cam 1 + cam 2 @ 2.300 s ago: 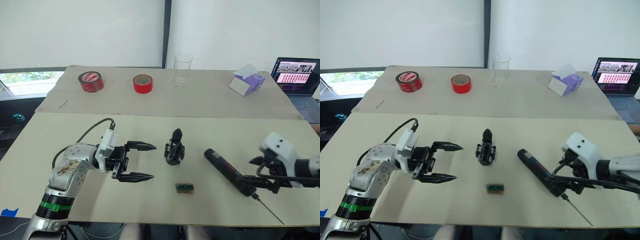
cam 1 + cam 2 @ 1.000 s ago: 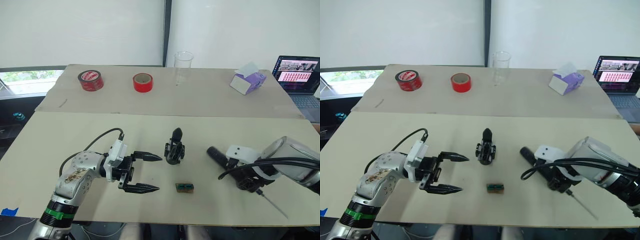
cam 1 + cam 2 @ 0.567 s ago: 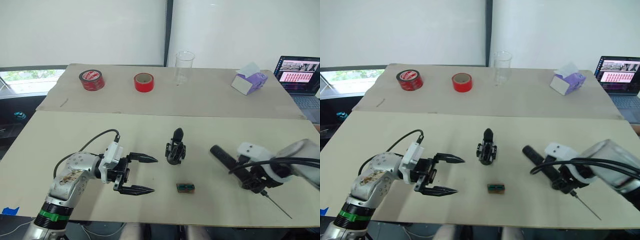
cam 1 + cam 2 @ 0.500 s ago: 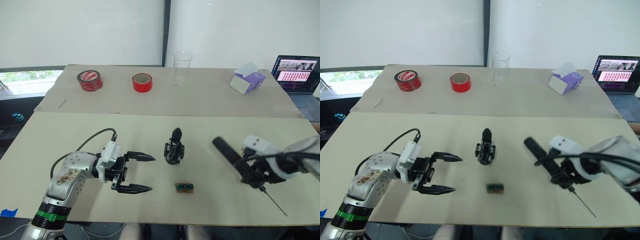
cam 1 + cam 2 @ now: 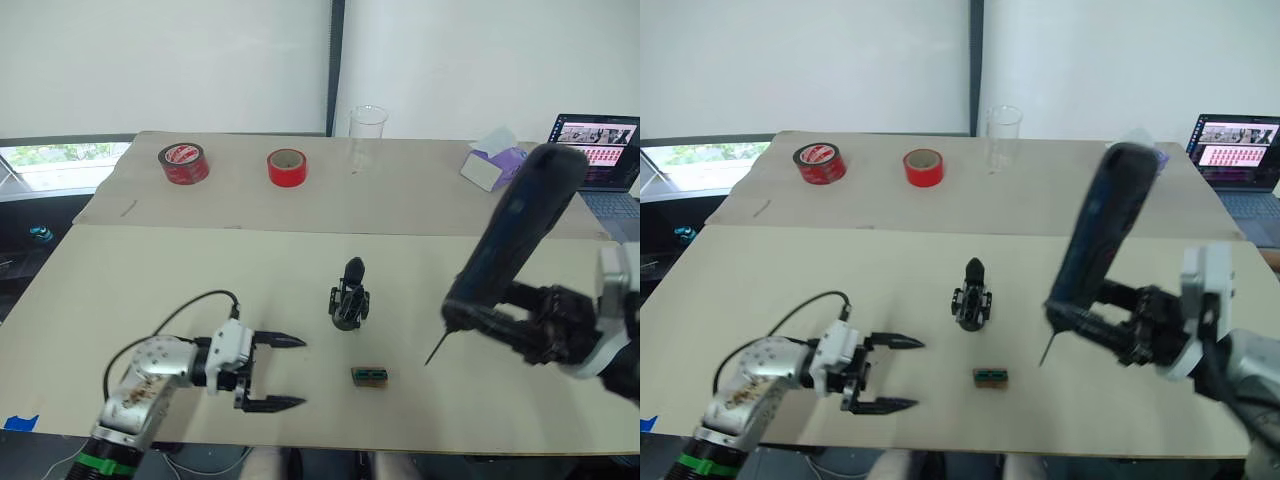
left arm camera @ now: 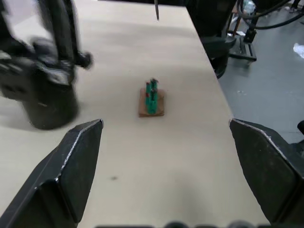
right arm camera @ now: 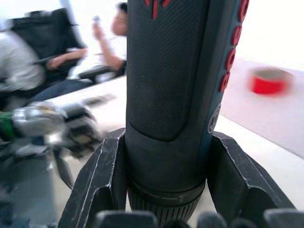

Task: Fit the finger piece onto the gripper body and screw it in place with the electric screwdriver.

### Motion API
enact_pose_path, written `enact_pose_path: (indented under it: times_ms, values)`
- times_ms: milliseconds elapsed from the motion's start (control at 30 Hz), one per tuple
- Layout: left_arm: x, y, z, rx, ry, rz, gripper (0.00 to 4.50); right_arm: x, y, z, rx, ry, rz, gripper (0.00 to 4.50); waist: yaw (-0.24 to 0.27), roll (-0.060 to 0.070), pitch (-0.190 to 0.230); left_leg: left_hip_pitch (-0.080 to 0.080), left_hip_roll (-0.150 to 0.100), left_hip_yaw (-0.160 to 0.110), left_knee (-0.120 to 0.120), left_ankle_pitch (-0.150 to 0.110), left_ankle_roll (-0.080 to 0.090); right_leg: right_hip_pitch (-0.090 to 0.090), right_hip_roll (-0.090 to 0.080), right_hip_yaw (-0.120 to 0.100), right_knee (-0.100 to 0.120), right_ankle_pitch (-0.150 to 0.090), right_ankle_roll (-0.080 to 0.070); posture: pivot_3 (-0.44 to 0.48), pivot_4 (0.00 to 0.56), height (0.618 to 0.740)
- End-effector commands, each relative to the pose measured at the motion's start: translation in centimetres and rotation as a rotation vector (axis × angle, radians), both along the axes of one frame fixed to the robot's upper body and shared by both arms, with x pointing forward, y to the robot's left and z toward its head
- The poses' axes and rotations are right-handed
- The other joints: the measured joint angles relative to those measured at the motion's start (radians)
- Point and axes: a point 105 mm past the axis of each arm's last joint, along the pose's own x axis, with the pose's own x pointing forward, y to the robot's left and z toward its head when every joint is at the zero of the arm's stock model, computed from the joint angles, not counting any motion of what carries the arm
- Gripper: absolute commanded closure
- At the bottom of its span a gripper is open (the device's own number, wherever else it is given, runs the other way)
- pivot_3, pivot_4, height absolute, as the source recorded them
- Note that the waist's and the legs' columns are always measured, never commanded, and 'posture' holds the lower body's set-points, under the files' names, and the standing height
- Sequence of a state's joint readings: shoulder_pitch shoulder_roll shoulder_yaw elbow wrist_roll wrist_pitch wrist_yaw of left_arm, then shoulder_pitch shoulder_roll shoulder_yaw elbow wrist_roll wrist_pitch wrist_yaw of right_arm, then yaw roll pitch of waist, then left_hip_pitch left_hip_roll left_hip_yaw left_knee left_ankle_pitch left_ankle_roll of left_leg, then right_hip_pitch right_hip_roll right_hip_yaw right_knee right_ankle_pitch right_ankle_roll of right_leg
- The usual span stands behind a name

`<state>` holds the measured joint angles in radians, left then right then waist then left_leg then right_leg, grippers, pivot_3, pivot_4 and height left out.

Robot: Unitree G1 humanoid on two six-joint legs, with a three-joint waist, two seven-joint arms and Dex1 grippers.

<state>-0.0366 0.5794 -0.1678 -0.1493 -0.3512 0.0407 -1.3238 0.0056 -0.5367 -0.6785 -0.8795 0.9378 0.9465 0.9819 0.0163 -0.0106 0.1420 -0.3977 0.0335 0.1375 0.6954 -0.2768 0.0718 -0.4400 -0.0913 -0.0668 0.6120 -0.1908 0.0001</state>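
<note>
While your left gripper (image 5: 283,372) sits low at the near edge of the table (image 5: 150,290) with its 2 fingers spread wide and nothing between them, treat it as your free hand for this step. Just beyond its fingertips lies the small green-and-brown block (image 5: 369,375); leave that alone.

Your right gripper (image 5: 520,325) has its 2 fingers clamped on the lower end of the electric screwdriver (image 5: 512,240), which is lifted clear of the table and tilted, the bit (image 5: 436,348) pointing down toward the table just right of the block. The wrist view shows both fingers hugging the barrel, so the grip looks sound (though the tool leans, so I'd judge you should square it up before driving).

The gripper body stands a little past your left fingertips and slightly to their far side, with 1 black finger sticking up. A loose finger piece I cannot make out on the table, so locate it before bringing the driver in.

Steady the body with the left hand first, then bring the bit down in line with the screw, slowly.

Farther back stand 2 red tape rolls (image 5: 183,162), a clear cup (image 5: 367,135), a tissue box (image 5: 490,165) and a laptop (image 5: 598,150), all well apart from the work.
</note>
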Motion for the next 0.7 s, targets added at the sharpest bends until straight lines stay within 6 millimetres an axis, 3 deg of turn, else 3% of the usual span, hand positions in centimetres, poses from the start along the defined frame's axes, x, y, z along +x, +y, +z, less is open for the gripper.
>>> enact_pose_path:
  times_ms: [33, 200, 700]
  values:
    - [0.4, -1.4, -0.8, 0.021, -0.021, 0.012, 0.00, -1.2, 1.3, 0.4, -0.006, -0.146, 0.056, 2.58, 0.000, 0.000, 0.000, 0.000, 0.000, 0.000, 0.000, 0.000, 0.000, 0.000, 0.000, 0.000, 0.000, 0.000, 0.000, 0.000, 0.150, 0.740]
    - [0.8, -3.3, -2.0, 0.047, -0.036, -0.011, 0.00, -1.2, 2.1, 0.1, -0.006, -0.275, 0.128, 2.58, -0.004, 0.000, 0.000, 0.000, -0.002, 0.001, 0.004, -0.001, 0.003, 0.001, -0.002, 0.002, -0.001, -0.004, 0.003, 0.000, 0.150, 0.740]
    - [1.3, -7.1, -2.7, 0.068, -0.028, -0.046, 0.00, 0.1, 2.3, -1.8, -0.061, -0.289, 0.156, 2.58, 0.009, 0.000, 0.000, 0.001, -0.002, 0.001, 0.005, -0.002, 0.005, 0.003, -0.003, 0.002, 0.000, -0.001, -0.002, 0.000, 0.150, 0.740]
